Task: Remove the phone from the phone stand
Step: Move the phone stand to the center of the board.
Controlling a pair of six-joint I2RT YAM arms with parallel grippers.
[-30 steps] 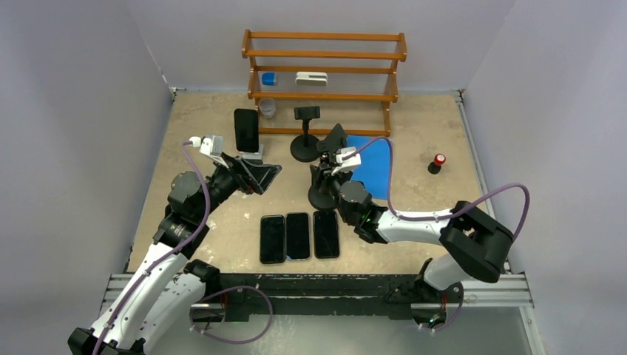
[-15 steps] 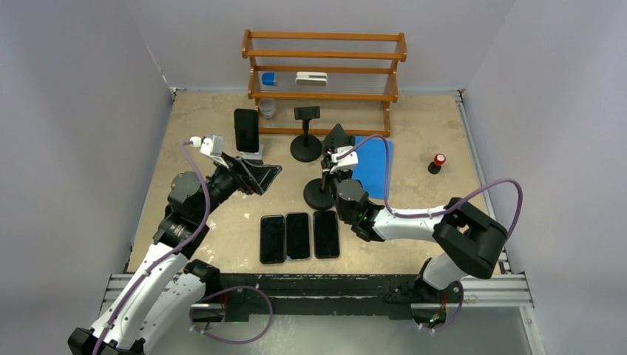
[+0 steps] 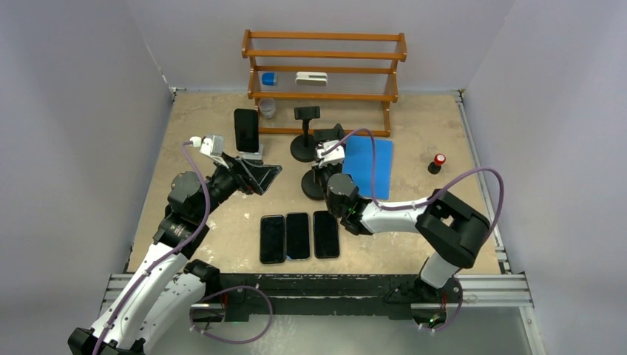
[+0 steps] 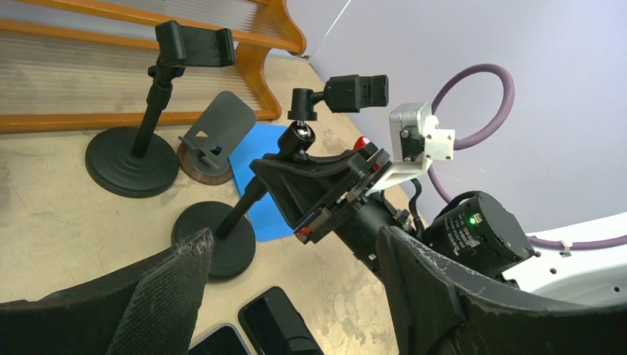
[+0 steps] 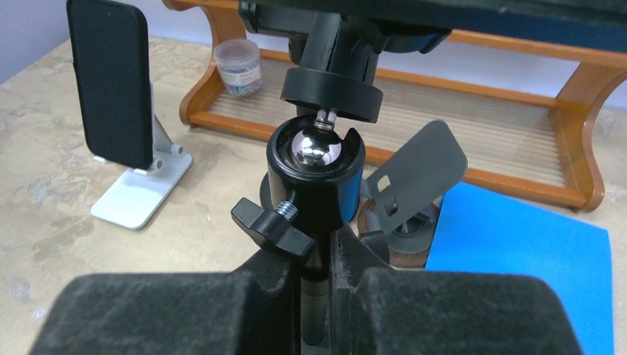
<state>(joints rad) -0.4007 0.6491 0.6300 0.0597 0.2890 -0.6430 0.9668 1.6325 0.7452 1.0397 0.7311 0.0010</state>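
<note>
Two grippers: the left gripper (image 3: 262,175) stands wide with nothing between its jaws. The right gripper (image 5: 318,259) is pinched narrow on the stem of the black round-based clamp stand (image 3: 312,185), just under its steel ball joint (image 5: 316,148).
Task object: the black slab phone (image 5: 111,81) leans upright on the white folding phone stand (image 5: 139,198) at the left rear of the sandy tabletop (image 3: 414,222). It is near the left gripper and well apart from the right one.
Hazard, wrong stand: the gripped clamp stand carries no phone, so a lift here would probably leave the task undone.
Hazard, toppling: an off-centre pull on the stem could tilt the round base and swing the clamp head into the grey metal stand (image 5: 418,174) just behind it.
Hazard, phone slip: the phone seems only to rest against the white stand. A sideways nudge from the wide left gripper could knock it over or skid the light stand along with it.
Hazard, arm clash: both arms reach toward mid-tabletop, so a crossing move could bring them into contact.
Hazard, bystanders: three dark flat phones (image 3: 298,235) lie in a row near the front edge, where a dropped phone could strike them.
</note>
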